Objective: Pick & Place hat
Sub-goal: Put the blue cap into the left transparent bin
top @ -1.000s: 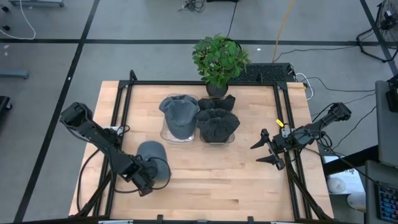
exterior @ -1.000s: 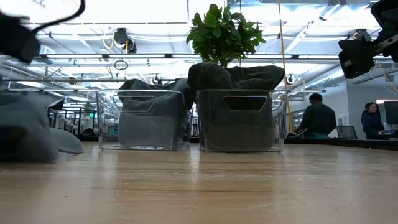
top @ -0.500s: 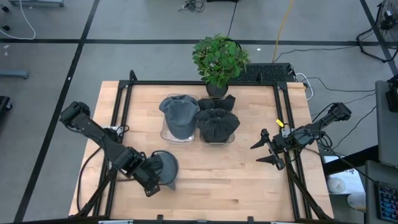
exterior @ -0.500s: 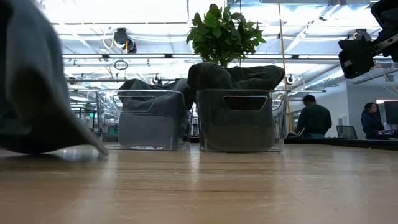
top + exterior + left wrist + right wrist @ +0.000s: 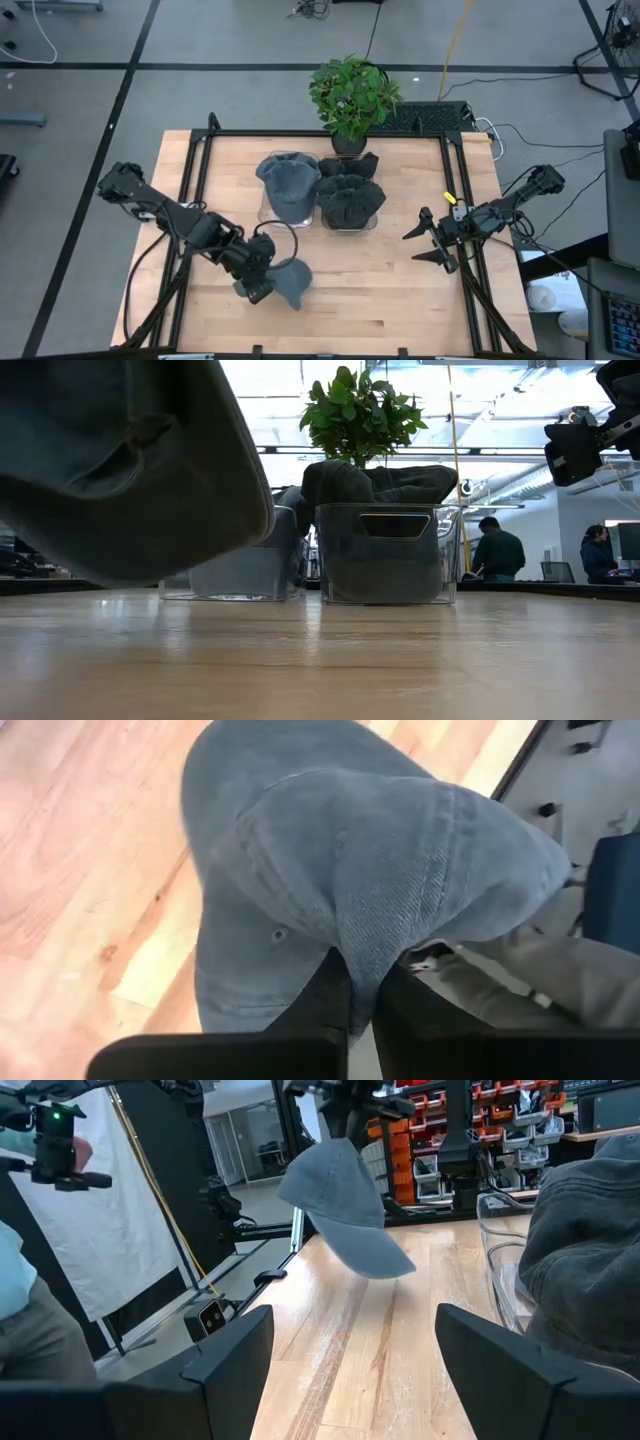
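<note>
1. Left gripper (image 5: 262,282) has swung further toward the counter's middle than a second ago, when it sat near the left front part; half a second ago it was partway there.
2. Its fingers (image 5: 325,1005) are pinched together on the fabric of the blue-grey hat (image 5: 290,281), same grip as before.
3. Hat is now lifted off the counter (image 5: 400,290), hanging from the left gripper in front of the left clear bin (image 5: 268,214); in the low view it fills the upper left (image 5: 120,460), clear of the wood, where a second ago it rested low at the left edge.
4. Right wrist view shows the hat (image 5: 345,1205) in the air above the wood, brim tilted down.
5. Right gripper (image 5: 428,243) unchanged, near the counter's right edge, fingers (image 5: 225,1350) spread apart, nothing between them.
6. Left bin still has a grey hat on it (image 5: 288,183); right clear bin (image 5: 388,555) still stuffed with dark hats (image 5: 350,197). No shift.
7. Potted plant (image 5: 352,95) at the counter's far edge, same spot.
8. Two people (image 5: 498,552) in the room behind; the one beside the right bin has shifted slightly.
</note>
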Robot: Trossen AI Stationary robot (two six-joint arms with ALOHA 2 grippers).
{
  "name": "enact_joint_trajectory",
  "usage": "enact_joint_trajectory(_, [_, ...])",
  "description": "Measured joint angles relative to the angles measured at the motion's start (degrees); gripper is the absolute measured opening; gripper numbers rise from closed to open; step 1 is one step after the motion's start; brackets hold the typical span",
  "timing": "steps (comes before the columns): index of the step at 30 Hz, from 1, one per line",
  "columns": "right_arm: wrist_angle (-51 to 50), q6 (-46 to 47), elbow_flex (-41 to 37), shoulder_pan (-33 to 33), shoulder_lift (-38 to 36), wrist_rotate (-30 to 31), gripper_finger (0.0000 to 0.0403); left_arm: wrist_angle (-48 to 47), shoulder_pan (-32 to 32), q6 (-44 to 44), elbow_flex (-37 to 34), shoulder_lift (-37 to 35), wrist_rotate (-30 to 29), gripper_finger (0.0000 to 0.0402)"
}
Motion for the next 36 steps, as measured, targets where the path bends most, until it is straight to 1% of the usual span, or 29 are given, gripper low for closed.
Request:
enact_joint_trajectory(6, [0.02,0.01,0.01,0.00,0.00,0.00,0.0267,0.23,4.16,-1.01,2.21,0.00,2.78,0.0015])
enact_joint_trajectory(8, [0.92,-1.92,0.01,-0.03,0.03,0.31,0.0267,1.81,5.84,-0.66,2.88,0.00,3.35,0.0015])
enact_joint_trajectory(10, [4.31,-3.60,0.00,-0.04,0.15,1.69,0.0267,4.24,7.50,0.54,3.67,0.00,4.35,0.0015])
enact_joint_trajectory(15, [17.06,-1.98,0.00,-0.04,0.12,3.39,0.0267,9.55,11.05,3.82,6.32,0.00,6.36,0.0015])
enact_joint_trajectory(20, [28.19,-1.90,0.00,-0.04,0.15,3.53,0.0267,15.01,13.54,5.61,8.88,0.00,9.02,0.0015])
enact_joint_trajectory(22, [31.47,-1.12,0.00,-0.04,0.17,5.78,0.0267,16.37,14.12,6.59,10.42,0.00,9.52,0.0015])
enact_joint_trajectory(23, [32.55,0.91,-0.02,-0.04,0.20,7.42,0.0267,17.30,14.44,7.06,10.99,0.00,9.53,0.0015])
enact_joint_trajectory(27, [33.03,8.67,0.00,-0.04,0.91,12.97,0.0267,20.58,15.85,8.71,12.67,0.00,9.66,0.0015])
enact_joint_trajectory(30, [32.29,12.07,1.08,-0.04,3.75,13.64,0.0267,20.83,16.70,10.30,14.62,0.00,9.53,0.0015])
enact_joint_trajectory(31, [31.63,12.21,2.35,-0.04,5.33,13.62,0.0267,20.91,16.92,10.73,14.97,-0.02,9.51,0.0015])
enact_joint_trajectory(33, [27.02,11.39,5.22,-0.02,9.42,13.55,0.0267,20.77,17.50,11.34,15.32,-0.02,9.57,0.0015])
enact_joint_trajectory(36, [24.67,4.97,13.39,0.00,16.59,13.61,0.0267,20.80,18.31,11.49,15.77,0.00,10.17,0.0015])
